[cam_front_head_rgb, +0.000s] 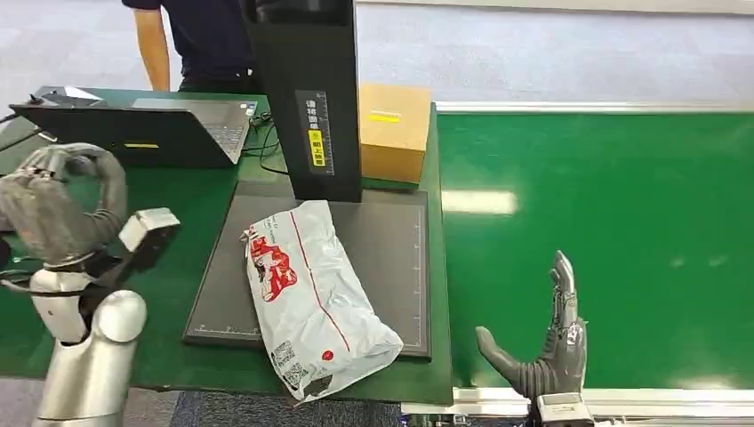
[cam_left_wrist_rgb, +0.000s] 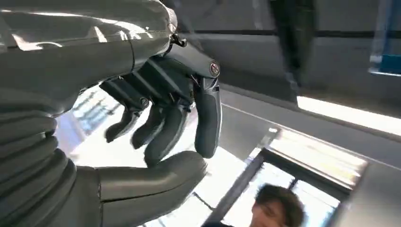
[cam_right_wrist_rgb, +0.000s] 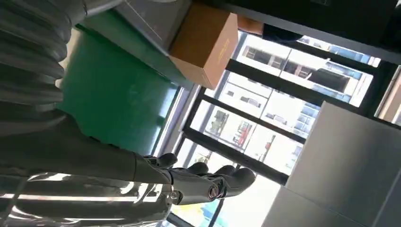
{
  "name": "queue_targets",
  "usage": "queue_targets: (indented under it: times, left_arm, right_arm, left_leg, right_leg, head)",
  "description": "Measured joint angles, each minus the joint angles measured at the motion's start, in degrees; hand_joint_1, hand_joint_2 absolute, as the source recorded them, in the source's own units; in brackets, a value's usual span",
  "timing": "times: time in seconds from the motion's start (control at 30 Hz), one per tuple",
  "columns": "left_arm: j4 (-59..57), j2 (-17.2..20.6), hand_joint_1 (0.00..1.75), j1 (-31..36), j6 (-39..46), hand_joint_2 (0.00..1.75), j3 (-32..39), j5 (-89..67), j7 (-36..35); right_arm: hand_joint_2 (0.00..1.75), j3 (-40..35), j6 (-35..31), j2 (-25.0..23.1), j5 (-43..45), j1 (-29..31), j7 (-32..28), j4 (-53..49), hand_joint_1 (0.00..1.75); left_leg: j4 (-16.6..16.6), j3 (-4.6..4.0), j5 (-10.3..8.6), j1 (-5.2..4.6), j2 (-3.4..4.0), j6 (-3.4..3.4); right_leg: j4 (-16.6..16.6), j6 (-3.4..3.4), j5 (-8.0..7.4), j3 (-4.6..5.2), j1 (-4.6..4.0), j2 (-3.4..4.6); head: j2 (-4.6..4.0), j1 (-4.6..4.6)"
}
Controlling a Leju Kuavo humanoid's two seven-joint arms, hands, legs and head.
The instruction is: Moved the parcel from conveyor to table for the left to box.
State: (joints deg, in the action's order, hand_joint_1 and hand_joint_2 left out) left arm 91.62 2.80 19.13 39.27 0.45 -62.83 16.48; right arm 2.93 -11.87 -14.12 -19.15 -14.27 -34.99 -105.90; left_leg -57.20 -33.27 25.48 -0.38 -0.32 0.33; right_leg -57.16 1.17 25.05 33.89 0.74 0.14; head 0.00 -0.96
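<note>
A white plastic parcel (cam_front_head_rgb: 311,298) with red print lies slanted on the dark mat (cam_front_head_rgb: 391,258) of the green table, its near end reaching past the mat toward the table's front edge. My right hand (cam_front_head_rgb: 547,356) stands over the near edge of the green conveyor (cam_front_head_rgb: 605,240), to the right of the parcel and apart from it, fingers stretched out (cam_right_wrist_rgb: 208,182) and holding nothing. My left hand (cam_front_head_rgb: 53,200) is raised at the table's left side, well clear of the parcel. Its fingers (cam_left_wrist_rgb: 161,127) curl in toward the thumb with nothing in them.
A black scanner column (cam_front_head_rgb: 307,98) rises at the mat's far edge, with a brown cardboard box (cam_front_head_rgb: 394,129) (cam_right_wrist_rgb: 205,45) behind it. A dark laptop (cam_front_head_rgb: 151,129) lies at the table's far left. A person (cam_front_head_rgb: 196,40) stands behind the table.
</note>
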Motion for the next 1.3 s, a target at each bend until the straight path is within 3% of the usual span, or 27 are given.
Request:
queue_targets:
  times: [0.13,0.33,0.6,0.87,1.3]
  left_arm:
    - [-1.29,-0.13,0.0,-1.83,-13.81,1.75,2.2,10.3,3.91]
    - [0.17,-0.13,0.0,-6.14,-35.79,1.75,-4.92,14.14,6.71]
    - [1.05,2.06,0.0,-6.49,-42.21,1.75,-20.76,9.98,6.03]
    - [-6.56,4.57,0.0,5.23,-47.14,1.75,-36.61,11.88,3.56]
    - [-27.68,4.55,0.0,17.37,-50.53,1.75,-50.54,15.97,4.65]
  right_arm:
    - [1.75,-0.61,0.07,0.09,0.44,0.49,-0.09,0.74,0.0]
    - [1.75,-1.31,1.53,0.22,0.79,3.04,-0.57,2.9,0.0]
    - [1.75,-1.73,0.55,0.35,0.72,4.25,0.22,4.09,0.0]
    - [1.75,-1.07,3.23,0.35,0.22,4.99,0.55,4.17,0.0]
    - [1.75,-0.65,2.54,0.59,0.98,5.68,0.13,5.07,0.0]
  left_leg:
    - [0.0,-0.02,-0.01,0.0,-0.03,0.01]
    - [-0.01,-0.08,0.0,-0.03,-0.04,0.02]
    - [-0.03,-0.1,0.01,-0.04,-0.06,0.02]
    - [-0.03,-0.1,-0.08,-0.02,-0.03,-0.01]
    - [-0.03,-0.12,-0.09,-0.02,-0.03,-0.02]
  right_leg:
    - [-0.01,0.0,0.0,-0.02,0.0,-0.04]
    - [0.01,0.0,0.0,0.0,0.05,-0.04]
    - [0.03,0.01,-0.01,0.1,0.03,-0.08]
    - [-0.02,-0.09,-0.11,0.11,0.01,-0.07]
    - [-0.02,-0.09,-0.11,0.12,0.01,-0.06]
  head:
    - [0.0,0.0]
    - [0.0,0.02]
    - [0.0,-0.02]
    - [0.0,0.02]
    - [0.0,0.0]
